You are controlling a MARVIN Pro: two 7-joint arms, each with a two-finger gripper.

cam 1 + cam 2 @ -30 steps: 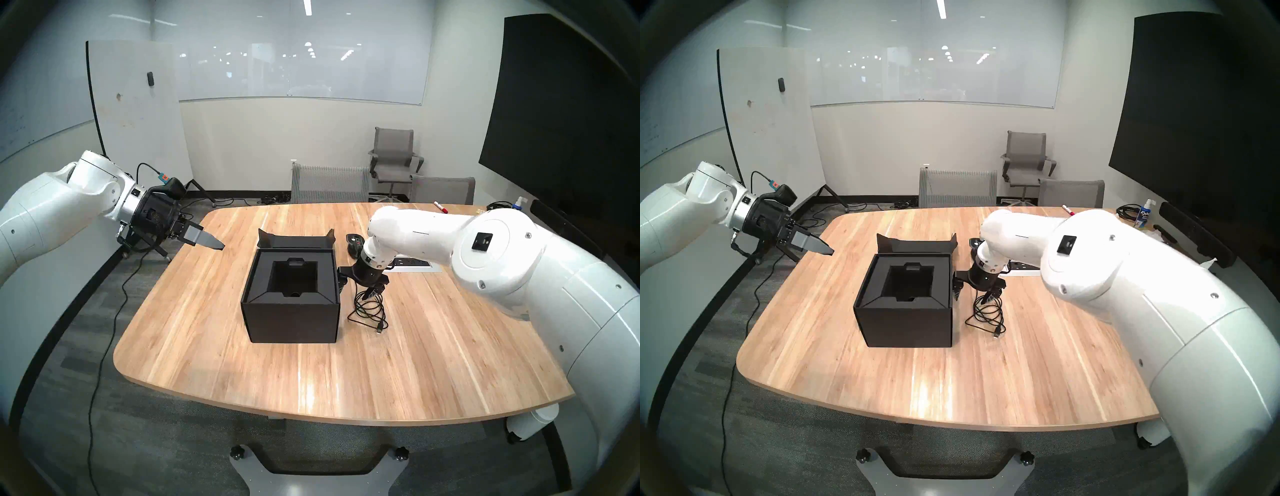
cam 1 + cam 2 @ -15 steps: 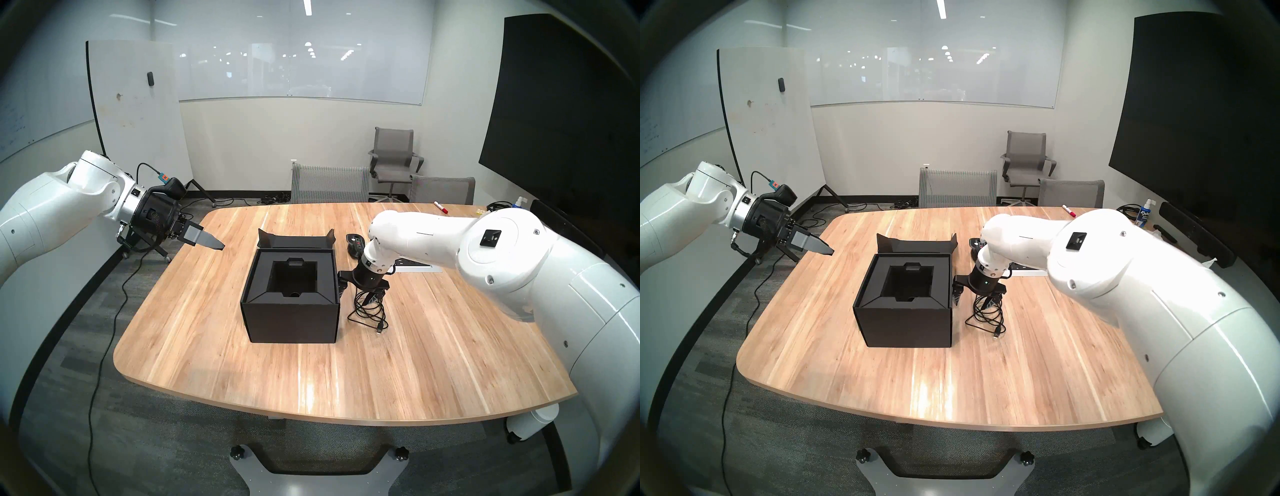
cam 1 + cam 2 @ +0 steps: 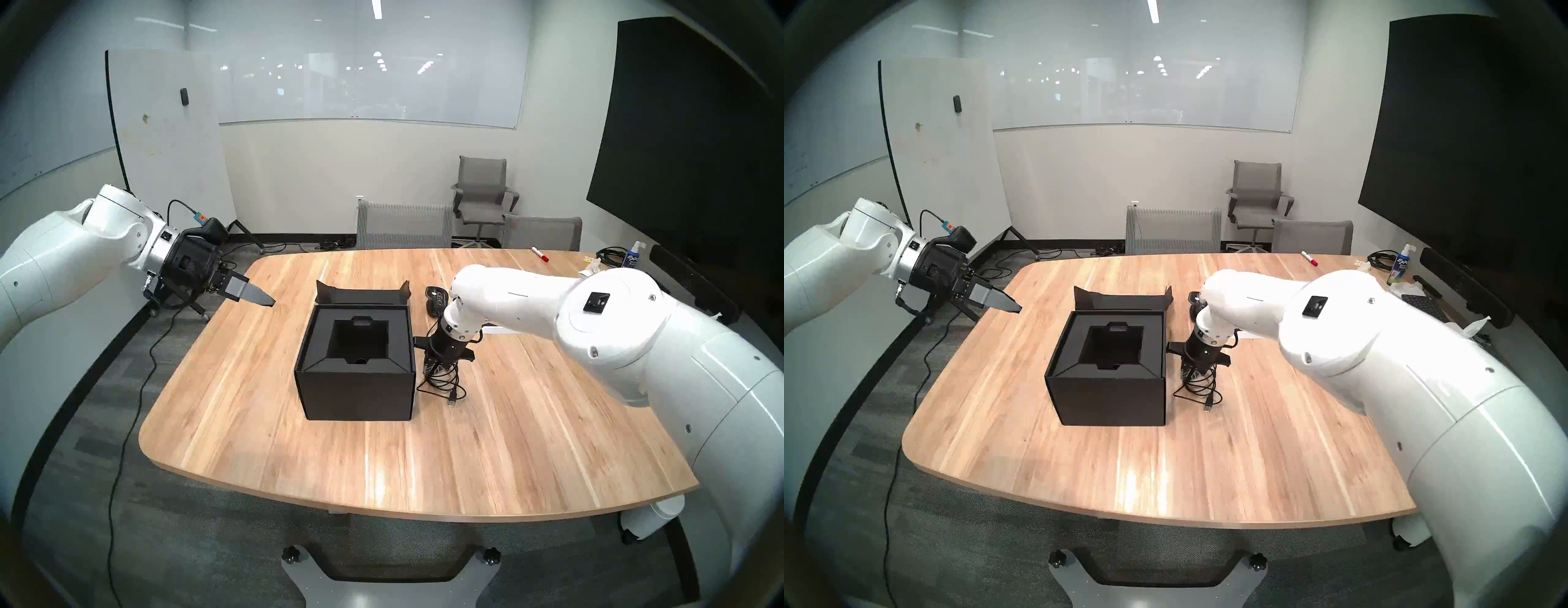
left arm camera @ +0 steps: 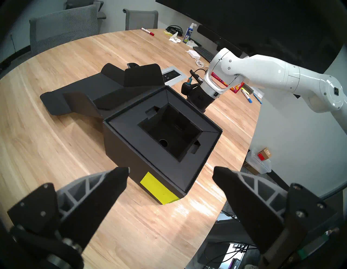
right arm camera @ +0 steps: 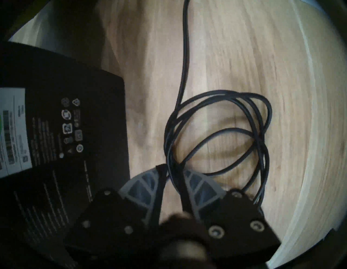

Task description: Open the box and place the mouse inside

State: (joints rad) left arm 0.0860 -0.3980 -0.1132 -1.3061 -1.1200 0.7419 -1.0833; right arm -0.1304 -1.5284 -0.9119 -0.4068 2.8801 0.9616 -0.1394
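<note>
The black box (image 3: 356, 382) stands open mid-table, its lid flap (image 3: 362, 294) folded back and the foam recess empty; it also shows in the head right view (image 3: 1110, 395), left wrist view (image 4: 122, 146) and right wrist view (image 5: 75, 122). A yellow-green note (image 4: 159, 187) is on its side. The black mouse (image 3: 433, 297) (image 3: 1194, 299) lies behind the box's right corner, partly hidden by my right wrist. Its coiled cable (image 3: 443, 382) (image 5: 225, 131) lies right of the box. My right gripper (image 3: 437, 367) (image 5: 173, 174) is closing on the coil. My left gripper (image 3: 259, 297) (image 4: 170, 172) is open and empty, left of the box.
A power outlet panel (image 4: 171, 74) is set in the table to the right of the box, beyond my right wrist. A red marker (image 3: 539, 254), spray bottle (image 3: 633, 254), keyboard (image 4: 203, 53), white charger (image 4: 193, 52) and red floral box (image 4: 236, 87) are at the far right. Chairs (image 3: 403, 227) stand behind.
My right gripper has dropped and moved left toward the box, closing from open onto the cable coil. The coil has shifted slightly left. The left arm has not moved.
</note>
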